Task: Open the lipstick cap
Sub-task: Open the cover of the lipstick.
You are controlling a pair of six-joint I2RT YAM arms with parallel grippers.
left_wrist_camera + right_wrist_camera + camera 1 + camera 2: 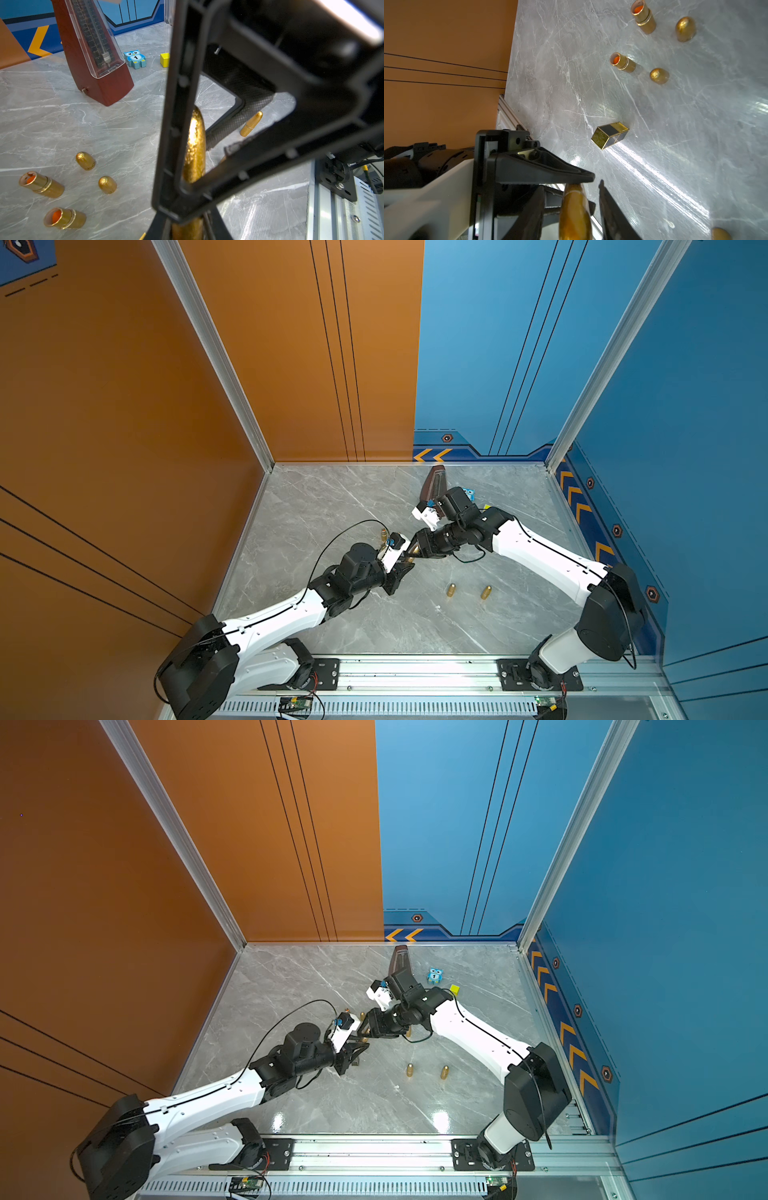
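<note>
2 uncapped tubes (42,185) w/ orange inside.

A brown wooden metronome (108,87) stands upright on the grey marble table (332,506), near the middle of its far edge. Just beside it, toward the far right corner, lies a blue owl block (135,58) marked 1, then a small yellow cube (164,59), apart.

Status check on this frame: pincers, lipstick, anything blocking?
Left pincer shut on lipstick. Right pincer open, straddling its cap end. Cap not yet off. Opened lipsticks and loose caps lie apart, not blocking.
</note>
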